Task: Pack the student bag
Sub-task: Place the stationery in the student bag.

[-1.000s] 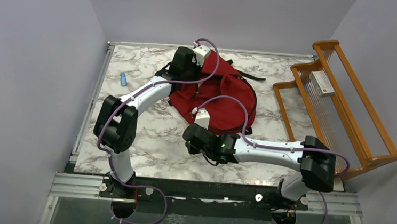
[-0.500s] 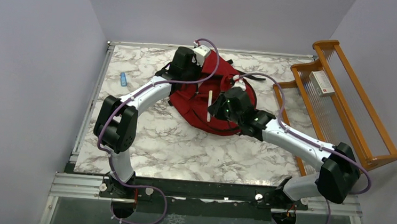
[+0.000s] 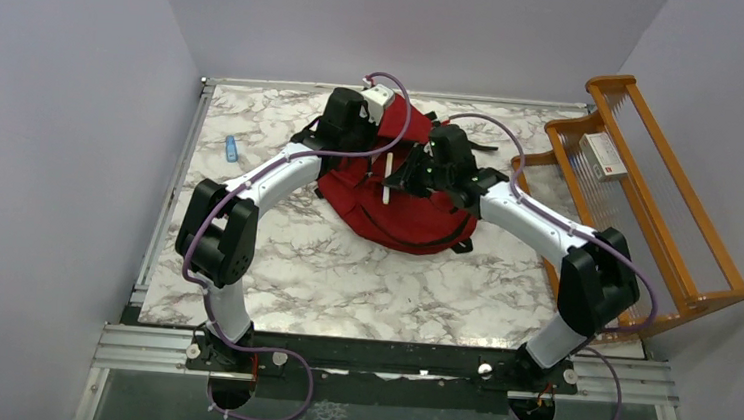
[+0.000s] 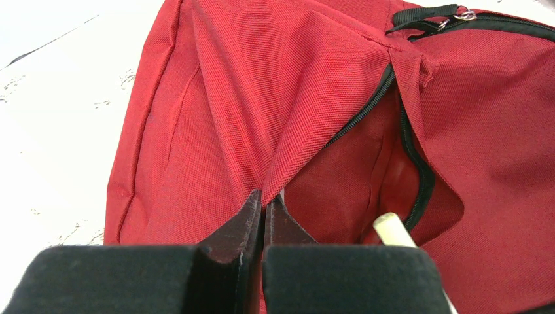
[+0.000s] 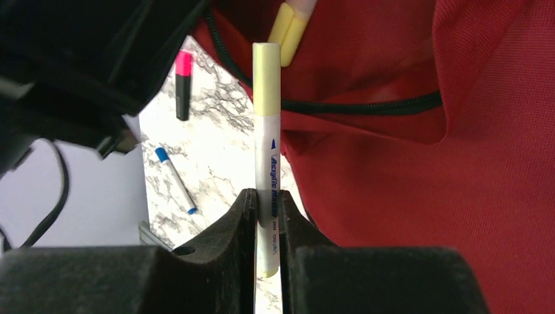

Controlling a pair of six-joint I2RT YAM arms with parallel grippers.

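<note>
The red student bag (image 3: 418, 209) lies at the back middle of the table, also in the left wrist view (image 4: 275, 98) and the right wrist view (image 5: 458, 163). My left gripper (image 4: 263, 199) is shut on a fold of the bag's fabric beside the black zipper (image 4: 366, 108), holding the pocket mouth open. My right gripper (image 5: 267, 203) is shut on a white marker with a pale yellow cap (image 5: 267, 118), also seen from above (image 3: 389, 176), its tip at the pocket opening. A yellow highlighter (image 5: 291, 23) lies inside the pocket.
A blue marker (image 3: 231, 148) lies on the marble table at the left, also in the right wrist view (image 5: 175, 180), near a pink-capped marker (image 5: 182, 82). A wooden rack (image 3: 640, 191) holding a white box (image 3: 604, 155) stands at the right.
My right arm has swung from the near middle of the table up to the bag, carrying the marker to the pocket opening. The left arm has not moved.
</note>
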